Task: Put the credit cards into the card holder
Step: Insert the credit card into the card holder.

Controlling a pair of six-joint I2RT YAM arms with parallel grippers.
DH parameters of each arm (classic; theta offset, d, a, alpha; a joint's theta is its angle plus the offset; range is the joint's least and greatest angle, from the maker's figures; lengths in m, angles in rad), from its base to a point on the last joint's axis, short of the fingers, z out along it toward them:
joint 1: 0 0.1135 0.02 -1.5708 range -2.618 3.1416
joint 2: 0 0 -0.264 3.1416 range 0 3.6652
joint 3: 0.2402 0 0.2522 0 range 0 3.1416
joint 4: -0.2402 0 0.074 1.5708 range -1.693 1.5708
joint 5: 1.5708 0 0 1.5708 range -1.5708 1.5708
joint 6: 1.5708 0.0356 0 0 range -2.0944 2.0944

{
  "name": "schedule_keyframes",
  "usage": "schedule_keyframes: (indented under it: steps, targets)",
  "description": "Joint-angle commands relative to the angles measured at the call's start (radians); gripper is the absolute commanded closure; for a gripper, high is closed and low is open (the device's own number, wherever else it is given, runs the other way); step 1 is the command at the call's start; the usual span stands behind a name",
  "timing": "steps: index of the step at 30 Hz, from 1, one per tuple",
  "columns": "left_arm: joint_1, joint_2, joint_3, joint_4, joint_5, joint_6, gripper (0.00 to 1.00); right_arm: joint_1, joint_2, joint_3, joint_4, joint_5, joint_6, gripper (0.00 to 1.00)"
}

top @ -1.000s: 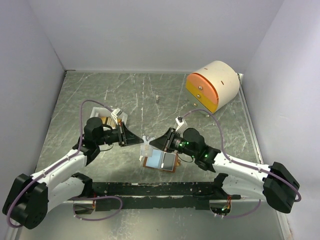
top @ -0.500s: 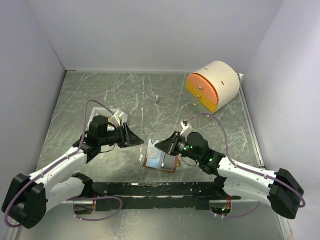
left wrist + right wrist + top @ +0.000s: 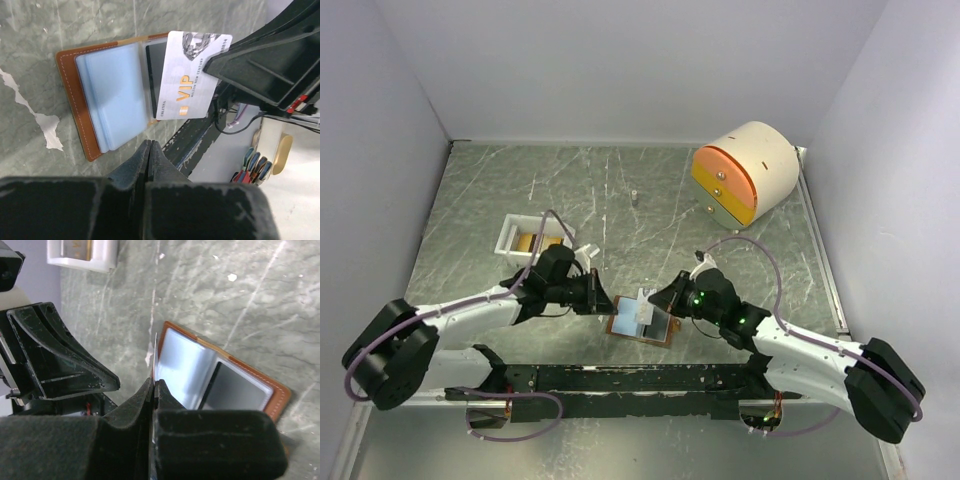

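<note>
The brown card holder [image 3: 658, 326] lies open on the table, its pale blue pockets [image 3: 112, 95] facing up. My right gripper [image 3: 656, 300] is shut on a silver VIP credit card [image 3: 187, 75]. It holds the card tilted over the holder's middle; the right wrist view shows it as a thin line [image 3: 155, 352] above the card holder [image 3: 187, 365]. My left gripper [image 3: 150, 146] is shut and empty, its tip by the holder's left edge [image 3: 608, 303]. A gold credit card [image 3: 532, 240] lies in the white tray.
The white tray [image 3: 510, 232] stands at the left behind the left arm and shows in the right wrist view as a white tray [image 3: 102, 260]. A cream-and-orange round drawer unit [image 3: 745, 170] stands at the back right. A black rail [image 3: 620, 378] runs along the near edge.
The right gripper has closed on the silver card and lowered it over the card holder. The left gripper opened, shut again, and moved down near the holder's left edge.
</note>
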Motion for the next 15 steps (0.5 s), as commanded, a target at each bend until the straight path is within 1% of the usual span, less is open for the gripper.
schedule_keyframes:
  steps: [1, 7, 10, 15]
  targets:
    - [-0.06, 0.075, 0.002, 0.09, -0.078, 0.015, 0.93, -0.028, 0.011, -0.047, 0.03, 0.014, -0.015, 1.0]
    - [-0.12, 0.164, 0.051, 0.022, -0.165, 0.067, 0.93, -0.076, 0.02, -0.088, 0.048, -0.009, -0.002, 1.0]
    - [-0.145, 0.18, 0.066, -0.019, -0.21, 0.086, 0.93, -0.089, 0.001, -0.104, 0.051, -0.004, 0.004, 1.0]
    - [-0.164, 0.182, 0.051, -0.024, -0.244, 0.08, 0.93, -0.107, 0.013, -0.131, 0.095, -0.035, 0.026, 1.0]
